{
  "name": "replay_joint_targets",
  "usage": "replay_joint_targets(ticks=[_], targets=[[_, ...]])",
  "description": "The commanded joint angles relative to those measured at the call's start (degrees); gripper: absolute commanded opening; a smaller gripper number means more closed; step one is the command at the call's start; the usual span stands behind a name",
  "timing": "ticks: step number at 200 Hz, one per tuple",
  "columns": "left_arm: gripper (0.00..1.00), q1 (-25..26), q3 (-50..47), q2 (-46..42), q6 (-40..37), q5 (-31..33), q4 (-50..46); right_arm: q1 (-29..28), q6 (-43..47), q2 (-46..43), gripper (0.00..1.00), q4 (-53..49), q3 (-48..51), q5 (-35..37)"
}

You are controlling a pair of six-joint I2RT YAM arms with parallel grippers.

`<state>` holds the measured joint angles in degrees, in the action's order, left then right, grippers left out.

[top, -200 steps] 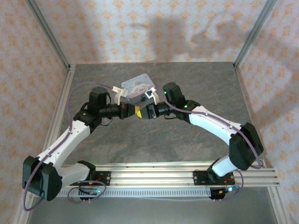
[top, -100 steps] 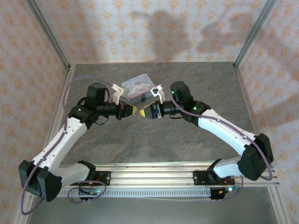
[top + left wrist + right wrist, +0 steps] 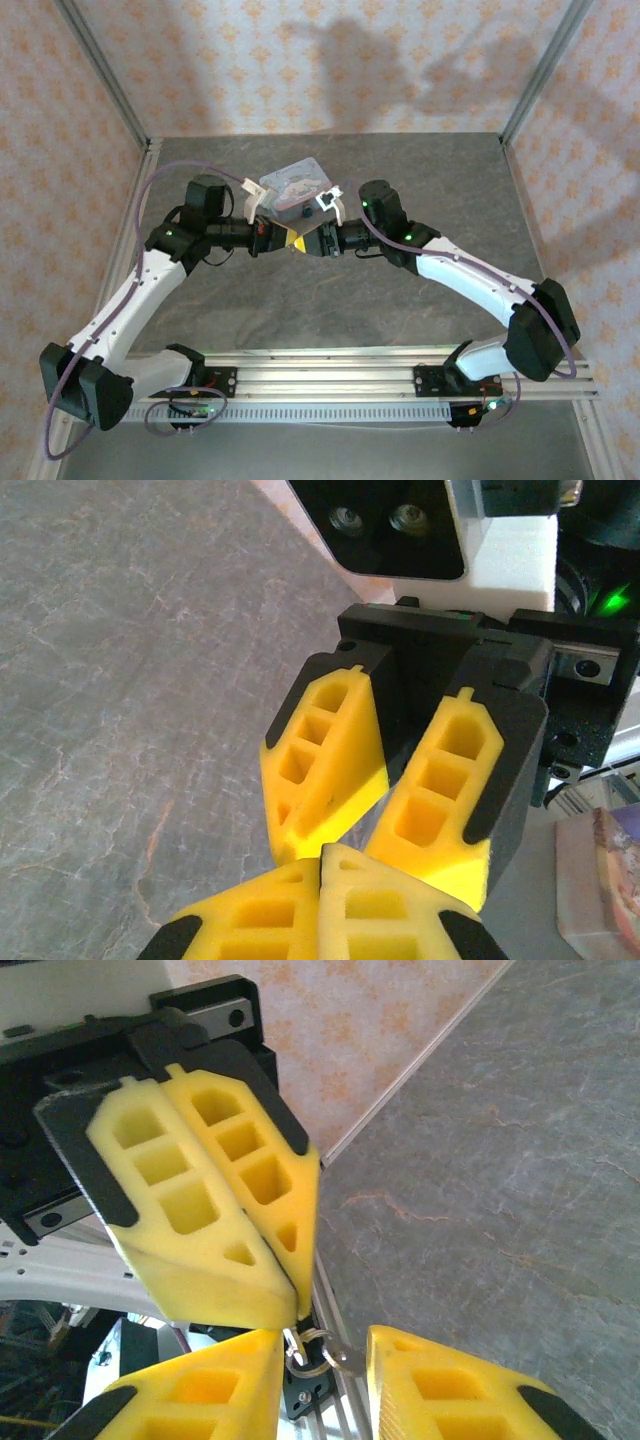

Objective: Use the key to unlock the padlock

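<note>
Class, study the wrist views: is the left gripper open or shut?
Shut: in both wrist views the left gripper has yellow fingers pressed together, no gap.

the near edge of the tin (image 3: 295,184) is partly hidden by both wrists. just in front of the tin, whether anything is pinched where the left tool (image 3: 320,900) and right tool (image 3: 322,1360) meet is too small to be told from above. a small metal ring (image 3: 310,1350) is partly hidden behind the left tool's tip; the right tool's fingers (image 3: 200,1400) are cut off below.
</note>
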<state>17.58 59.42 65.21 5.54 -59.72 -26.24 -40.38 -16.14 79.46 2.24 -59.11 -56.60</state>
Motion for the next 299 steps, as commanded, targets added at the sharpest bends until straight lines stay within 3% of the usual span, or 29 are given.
replay_joint_targets(ticks=[1, 45, 90, 136, 143, 151, 162, 174, 226, 262, 299], targets=[[0.0, -0.01, 1.32, 0.36, 1.3, -2.23, 1.63, -0.88, -0.55, -0.31, 0.29, 3.89, 1.05, -1.52], [0.0, 0.04, 1.49, 0.62, 1.47, -3.2, 1.71, -1.46, -0.78, 0.07, 0.28, 4.44, 1.46, -2.33], [0.0, -0.01, 1.76, 0.61, 1.47, -3.93, 1.35, -1.54, -1.1, 0.11, 0.0, 5.23, 1.61, -3.13], [0.0, -0.02, 1.31, 0.8, 5.35, -2.42, 4.09, -1.54, -6.01, -0.02, 0.0, 13.75, 4.62, -1.85], [0.21, -0.01, 1.25, 0.56, 5.44, -1.66, 4.0, -1.54, -7.05, 0.03, 0.0, 15.45, 5.24, -1.5], [0.39, -0.03, 1.14, 0.08, 5.52, -0.43, 4.0, -1.54, -8.02, 0.11, 0.0, 16.75, 5.74, -1.11], [0.51, -0.25, 0.66, -1.03, 5.64, 1.34, 4.43, -1.54, -8.63, 0.33, 0.0, 17.59, 6.1, -0.79], [0.55, -1.09, -0.44, -2.43, 6.8, 2.38, 5.91, -1.55, -9.19, 0.46, 0.0, 18.2, 6.28, -0.51], [0.52, -5.41, -8.47, -7.25, 13.37, -1.26, 16.44, -1.2, -13.72, 1.59, 0.0, 24.19, 7.07, -0.41], [0.38, -5.54, -11.77, -8.77, 15.21, -4.16, 19.94, -0.27, -18.66, 3.23, 0.0, 30.21, 7.15, -1.87], [0.31, -5.62, -11.75, -8.53, 15.11, -6.31, 19.91, 0.21, -20.39, 3.51, 0.0, 32.68, 7.18, -2.22]])
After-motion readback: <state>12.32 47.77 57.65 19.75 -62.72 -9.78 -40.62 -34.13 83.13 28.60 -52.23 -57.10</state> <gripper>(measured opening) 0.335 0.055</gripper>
